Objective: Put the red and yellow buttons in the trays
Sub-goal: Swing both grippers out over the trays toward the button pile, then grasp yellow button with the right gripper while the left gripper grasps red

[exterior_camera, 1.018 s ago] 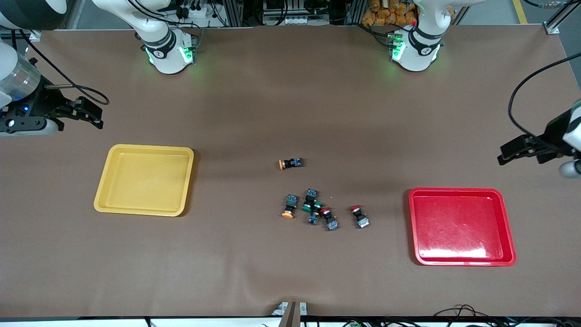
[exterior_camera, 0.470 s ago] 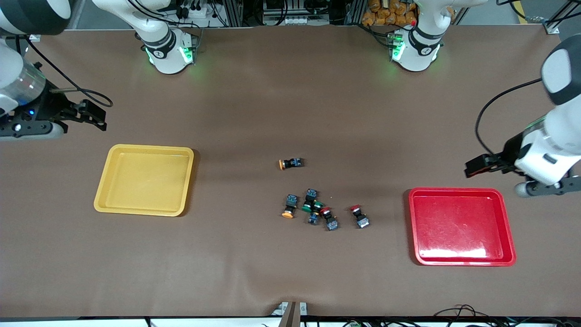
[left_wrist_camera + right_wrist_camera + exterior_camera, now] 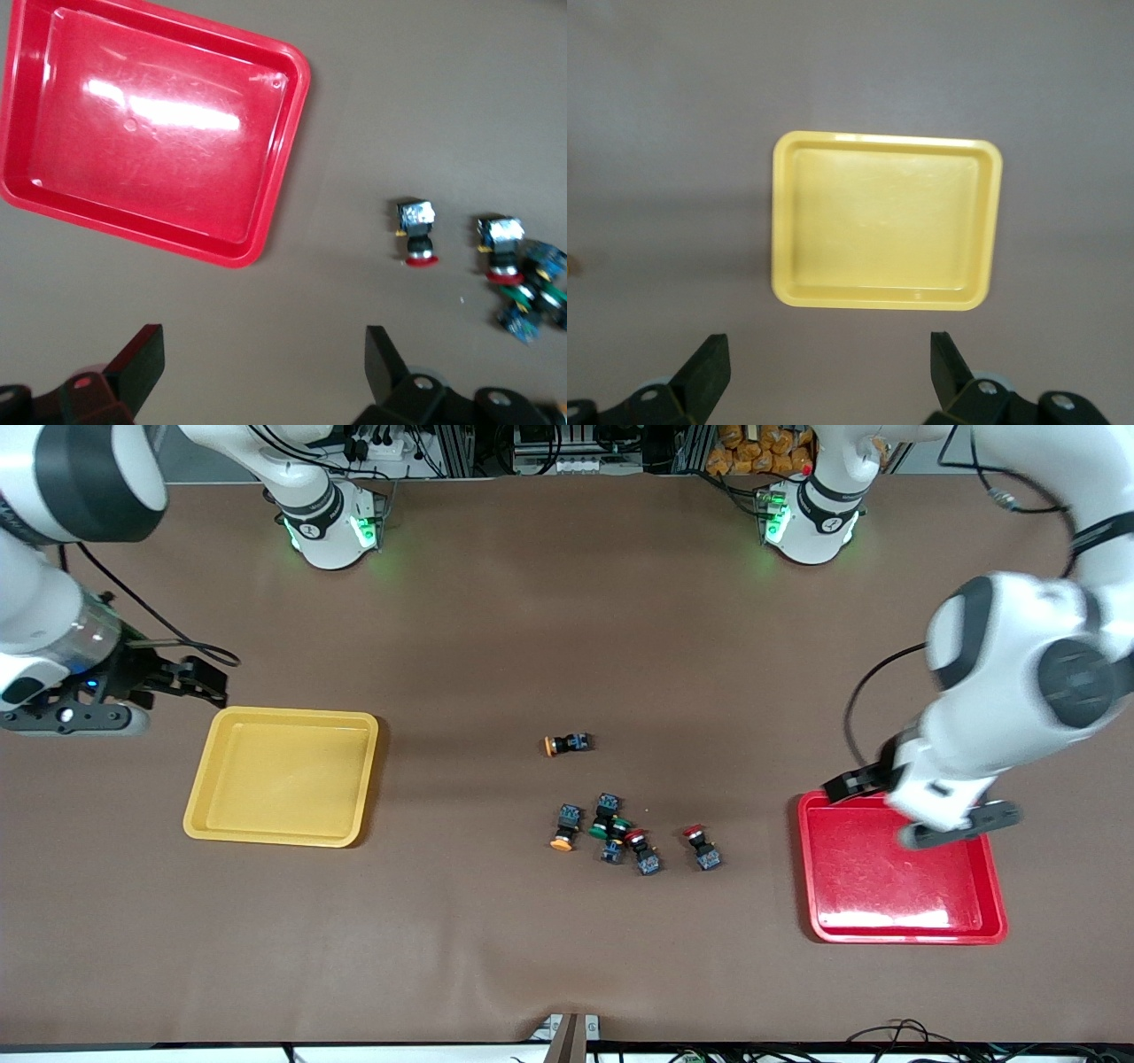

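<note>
Two trays on the desk, both bare: yellow tray (image 3: 281, 776) toward the right arm's end, red tray (image 3: 901, 868) toward the left arm's. Between them, red and yellow buttons (image 3: 634, 834) clustered, one yellow-capped (image 3: 567, 744) lying apart. Left tool (image 3: 264, 372) spread wide over the red tray's edge; right tool (image 3: 830, 372) spread wide beside the yellow tray.
</note>
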`<state>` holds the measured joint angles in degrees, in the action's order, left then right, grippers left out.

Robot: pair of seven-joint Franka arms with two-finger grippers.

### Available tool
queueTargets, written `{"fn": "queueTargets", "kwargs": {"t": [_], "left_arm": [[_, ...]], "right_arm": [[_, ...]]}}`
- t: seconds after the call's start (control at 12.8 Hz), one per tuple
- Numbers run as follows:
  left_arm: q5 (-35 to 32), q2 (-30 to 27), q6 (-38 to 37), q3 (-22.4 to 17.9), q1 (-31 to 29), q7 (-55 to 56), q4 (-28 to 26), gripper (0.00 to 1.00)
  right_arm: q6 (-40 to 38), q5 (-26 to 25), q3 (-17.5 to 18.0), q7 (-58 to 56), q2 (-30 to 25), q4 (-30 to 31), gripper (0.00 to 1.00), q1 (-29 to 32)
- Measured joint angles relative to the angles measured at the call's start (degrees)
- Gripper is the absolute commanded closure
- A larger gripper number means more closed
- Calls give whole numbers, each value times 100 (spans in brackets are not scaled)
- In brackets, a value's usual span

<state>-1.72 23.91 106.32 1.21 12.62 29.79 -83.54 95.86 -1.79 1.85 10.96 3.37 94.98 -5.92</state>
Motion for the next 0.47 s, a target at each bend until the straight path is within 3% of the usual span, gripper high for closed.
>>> {"fn": "queueTargets", "kwargs": {"t": [0.24, 0.47], "left_arm": [[-153, 530, 573, 0, 370, 738, 7, 0], [-154, 903, 1065, 1, 465, 1081, 18, 0]], "right_arm": [[15, 115, 28, 1801, 314, -7, 0, -848], [611, 648, 38, 3300, 958, 2, 0, -1400]]}}
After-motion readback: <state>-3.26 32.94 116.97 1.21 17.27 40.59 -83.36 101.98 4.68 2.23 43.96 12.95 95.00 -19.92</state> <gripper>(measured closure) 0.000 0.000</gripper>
